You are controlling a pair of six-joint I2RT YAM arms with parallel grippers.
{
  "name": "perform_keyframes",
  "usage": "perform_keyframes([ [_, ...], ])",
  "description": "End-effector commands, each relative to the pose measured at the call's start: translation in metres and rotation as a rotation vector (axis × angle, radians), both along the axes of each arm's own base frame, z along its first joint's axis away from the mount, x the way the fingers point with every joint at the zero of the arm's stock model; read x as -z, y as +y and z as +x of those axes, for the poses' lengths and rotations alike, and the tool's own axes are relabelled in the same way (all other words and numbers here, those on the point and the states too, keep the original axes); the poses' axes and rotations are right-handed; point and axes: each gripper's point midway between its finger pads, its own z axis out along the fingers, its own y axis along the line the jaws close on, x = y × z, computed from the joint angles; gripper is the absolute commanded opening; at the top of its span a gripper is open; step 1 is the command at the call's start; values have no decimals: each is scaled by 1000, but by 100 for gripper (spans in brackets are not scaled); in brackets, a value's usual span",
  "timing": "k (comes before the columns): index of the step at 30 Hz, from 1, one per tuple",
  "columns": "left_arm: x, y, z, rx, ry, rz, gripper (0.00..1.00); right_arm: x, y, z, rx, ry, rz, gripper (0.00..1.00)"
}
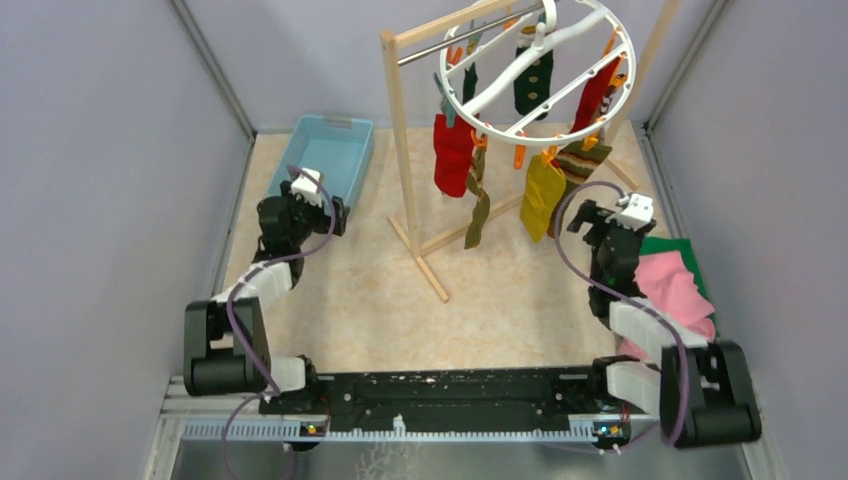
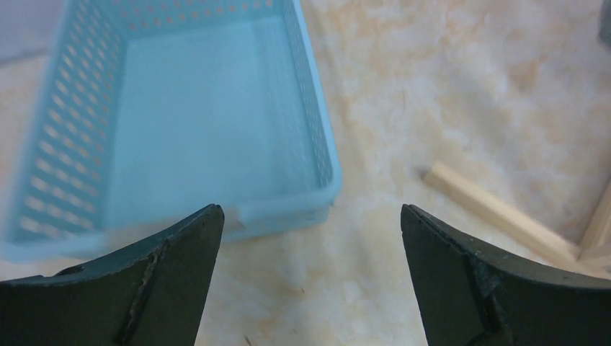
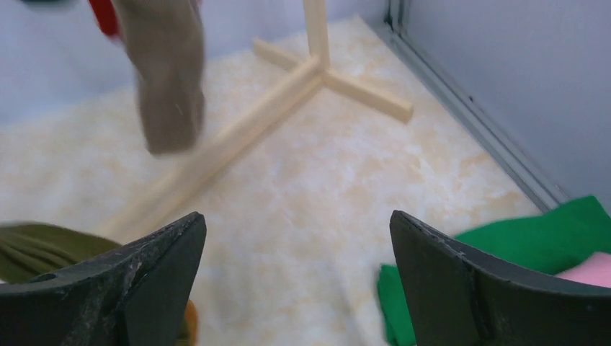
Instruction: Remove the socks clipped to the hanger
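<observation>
**Claws wide, socks clipped**

Nearest, the left claw [image 2: 310, 210] gapes empty over the desk [image 1: 500, 295] before a blue basket [image 1: 335, 123]. The right claw [image 3: 296, 216] gapes empty beside folded cloths [image 1: 675, 285]. Beyond, the socks [image 1: 452, 155] hang clipped to the hanger [image 1: 500, 124].

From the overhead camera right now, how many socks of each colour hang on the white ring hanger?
Red socks: 2
Dark green socks: 2
Olive-brown striped socks: 2
Mustard yellow sock: 1
Total: 7 socks seen from above; any sock hidden under the ring is not counted.
</observation>
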Motion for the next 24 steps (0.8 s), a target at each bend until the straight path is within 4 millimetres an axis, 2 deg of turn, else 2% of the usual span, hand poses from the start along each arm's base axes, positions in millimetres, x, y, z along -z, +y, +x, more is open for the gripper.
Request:
perform_keyframes([
  [1, -26, -8, -21, 97, 152, 40, 99, -43, 14, -12, 22, -42, 298, 99],
  [3, -37, -14, -35, 144, 179, 46, 99, -33, 16, -27, 119, -33, 567, 99],
  [4, -44, -18, -42, 166, 189, 41, 99, -32, 23, -32, 96, -16, 647, 99],
  [6, -58, -24, -53, 195, 192, 24, 99, -41, 50, -35, -93, 26, 624, 99],
  [11, -94, -36, -67, 249, 152, -17, 99, -24, 82, -60, -201, 212, 594, 99],
  [13, -105, -38, -62, 245, 151, -42, 99, -21, 97, -72, -259, 231, 552, 99],
  [16, -108, -45, -50, 273, 169, -58, 99, -15, 122, -92, -332, 253, 504, 99],
  [20, -91, -49, -22, 235, 236, -37, 99, 7, 158, -121, -436, 333, 498, 99],
  [24, -69, -41, 11, 179, 294, -16, 99, 31, 188, -149, -522, 394, 461, 99],
])
